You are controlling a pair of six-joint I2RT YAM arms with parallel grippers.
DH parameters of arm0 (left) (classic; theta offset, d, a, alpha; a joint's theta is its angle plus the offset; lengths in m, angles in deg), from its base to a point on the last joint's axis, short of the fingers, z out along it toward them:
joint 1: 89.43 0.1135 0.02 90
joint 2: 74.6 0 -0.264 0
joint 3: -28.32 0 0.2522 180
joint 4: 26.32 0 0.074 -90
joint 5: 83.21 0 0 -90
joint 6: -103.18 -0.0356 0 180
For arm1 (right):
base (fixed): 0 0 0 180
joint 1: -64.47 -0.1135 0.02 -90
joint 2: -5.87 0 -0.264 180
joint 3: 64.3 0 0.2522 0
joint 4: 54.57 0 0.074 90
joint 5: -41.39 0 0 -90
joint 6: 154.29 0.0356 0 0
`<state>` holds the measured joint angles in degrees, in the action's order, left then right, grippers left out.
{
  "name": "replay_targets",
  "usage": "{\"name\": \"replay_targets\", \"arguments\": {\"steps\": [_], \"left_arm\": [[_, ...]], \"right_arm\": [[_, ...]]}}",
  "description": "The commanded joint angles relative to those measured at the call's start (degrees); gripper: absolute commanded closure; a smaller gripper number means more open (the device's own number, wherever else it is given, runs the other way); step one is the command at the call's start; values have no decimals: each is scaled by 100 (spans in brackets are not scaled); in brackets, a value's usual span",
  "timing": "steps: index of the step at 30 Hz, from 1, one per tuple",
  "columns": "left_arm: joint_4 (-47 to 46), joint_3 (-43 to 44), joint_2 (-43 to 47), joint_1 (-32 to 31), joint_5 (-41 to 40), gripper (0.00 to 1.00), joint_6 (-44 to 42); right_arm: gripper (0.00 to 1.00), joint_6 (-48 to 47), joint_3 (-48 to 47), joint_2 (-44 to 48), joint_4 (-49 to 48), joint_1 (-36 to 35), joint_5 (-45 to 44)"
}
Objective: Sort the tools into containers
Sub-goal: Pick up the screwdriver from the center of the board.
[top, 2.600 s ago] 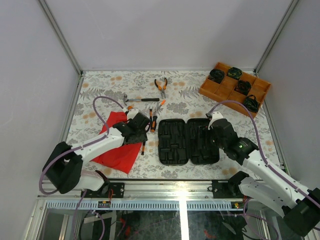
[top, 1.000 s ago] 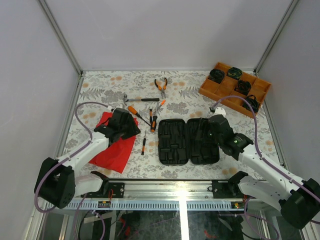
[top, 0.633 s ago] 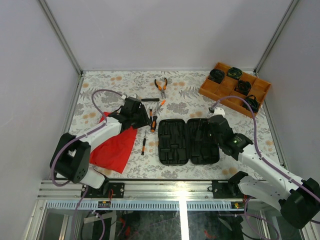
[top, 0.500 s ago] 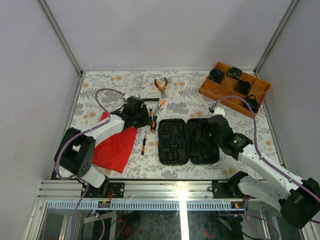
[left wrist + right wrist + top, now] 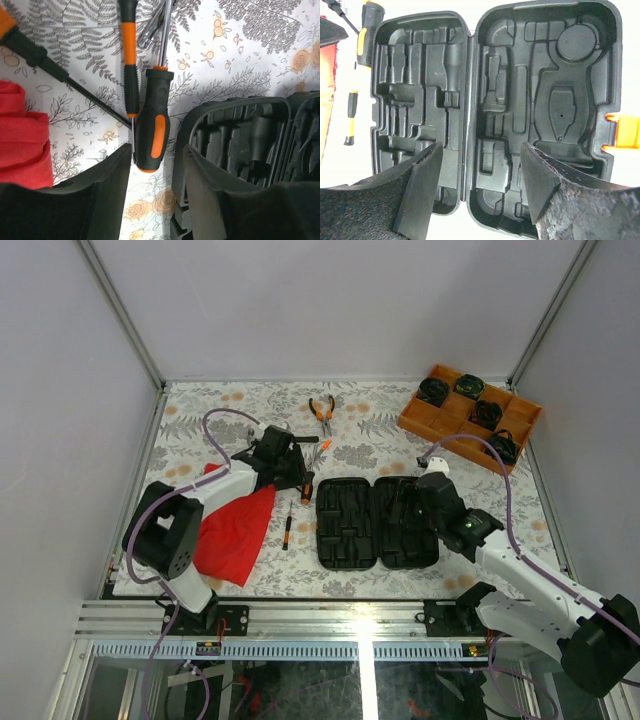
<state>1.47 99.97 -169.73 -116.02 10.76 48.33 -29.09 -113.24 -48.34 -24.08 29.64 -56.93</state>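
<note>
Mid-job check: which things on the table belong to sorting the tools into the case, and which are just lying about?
Part of the job:
- open black tool case
- thick screwdriver
- slim screwdriver beside it
- small screwdriver left of the case
- pliers at the far side

Just lying about:
- red cloth
- orange tray holding black round items

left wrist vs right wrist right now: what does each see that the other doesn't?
Only left wrist: a thin orange-and-black screwdriver, seen close up. Only right wrist: both halves of the open tool case, its visible slots empty, its orange latch, and a small screwdriver left of the case. Both: the thick screwdriver by the case's corner, and an edge of the red cloth.
</note>
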Motion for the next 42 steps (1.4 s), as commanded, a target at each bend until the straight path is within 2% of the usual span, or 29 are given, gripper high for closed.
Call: {"name": "replay_targets", "arguments": {"steps": [1,19,34,37,42], "left_arm": [[-150,309,-170,-22,230,56,-253],[-88,549,-984,-131,311,59,-297],[873,902,-1255,-337,-552,59,-428],[1089,994,-1284,-434,-806,63,-470],[1296,1023,-1182,-541,-1010,77,-509]], "right_arm": [[31,-10,-115,-104,-364,-25,-129],[34,-353,-92,-280,-661,-24,-446],[34,-364,-87,-526,-770,-24,-375],[34,-360,-65,-498,-746,-24,-394],[34,-348,-20,-462,-728,-26,-407]]}}
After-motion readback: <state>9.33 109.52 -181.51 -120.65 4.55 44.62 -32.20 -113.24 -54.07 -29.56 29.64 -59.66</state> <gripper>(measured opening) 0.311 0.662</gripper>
